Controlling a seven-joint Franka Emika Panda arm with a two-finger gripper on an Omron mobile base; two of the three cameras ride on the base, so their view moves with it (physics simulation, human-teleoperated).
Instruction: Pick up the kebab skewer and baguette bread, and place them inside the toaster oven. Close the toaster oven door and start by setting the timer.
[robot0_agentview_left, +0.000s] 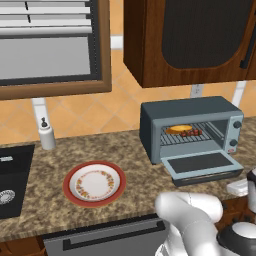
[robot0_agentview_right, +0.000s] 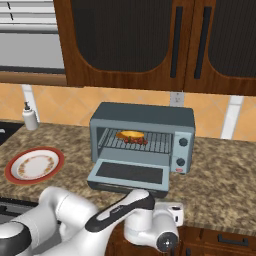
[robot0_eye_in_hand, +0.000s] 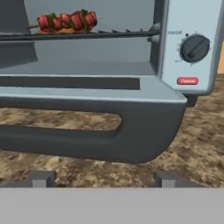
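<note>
Hand spread wide, low in front of toaster oven door handle, door down, kebab skewer on rack.

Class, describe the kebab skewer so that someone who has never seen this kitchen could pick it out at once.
Find the blue-grey toaster oven on the speckled counter, its door dropped open. On the wire rack inside lie two foods side by side. The skewer is the thin stick threaded with red and dark chunks, nearer the opening than the smooth golden baguette.
</note>
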